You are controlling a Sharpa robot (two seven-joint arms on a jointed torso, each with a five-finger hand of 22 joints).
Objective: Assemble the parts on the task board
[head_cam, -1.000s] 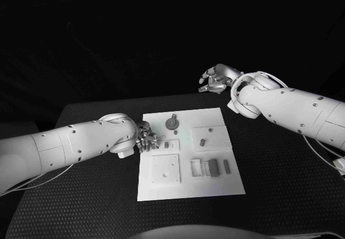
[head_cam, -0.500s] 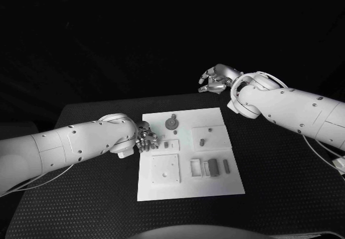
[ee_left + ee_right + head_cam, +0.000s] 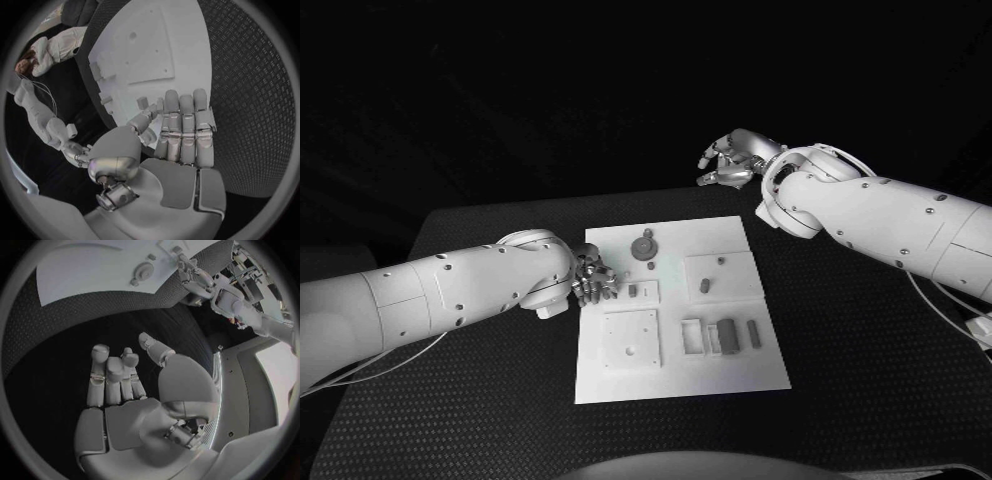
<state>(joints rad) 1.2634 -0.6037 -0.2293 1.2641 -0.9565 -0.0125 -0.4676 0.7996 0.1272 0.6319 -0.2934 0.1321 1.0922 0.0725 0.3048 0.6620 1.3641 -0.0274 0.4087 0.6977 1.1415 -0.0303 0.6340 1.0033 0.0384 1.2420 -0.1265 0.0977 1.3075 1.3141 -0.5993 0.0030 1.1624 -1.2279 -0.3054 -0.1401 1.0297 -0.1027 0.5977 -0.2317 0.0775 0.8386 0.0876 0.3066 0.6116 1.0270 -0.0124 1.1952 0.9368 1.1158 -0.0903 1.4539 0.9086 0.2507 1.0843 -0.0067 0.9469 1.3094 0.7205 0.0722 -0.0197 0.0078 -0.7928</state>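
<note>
Left hand [image 3: 593, 277] sits at the left edge of the white task board [image 3: 733, 375], fingers [image 3: 181, 130] straight and side by side, holding nothing (tips just over the board edge, contact can't be told). Right hand [image 3: 728, 160] is raised beyond the desk's [image 3: 473, 420] far edge, fingers [image 3: 112, 375] loosely curled, empty. Grey parts [image 3: 646, 246] lie on the board mid-desk.

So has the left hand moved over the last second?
No. The left hand rests at the task board's left edge, beside the same small part, with no visible shift.
</note>
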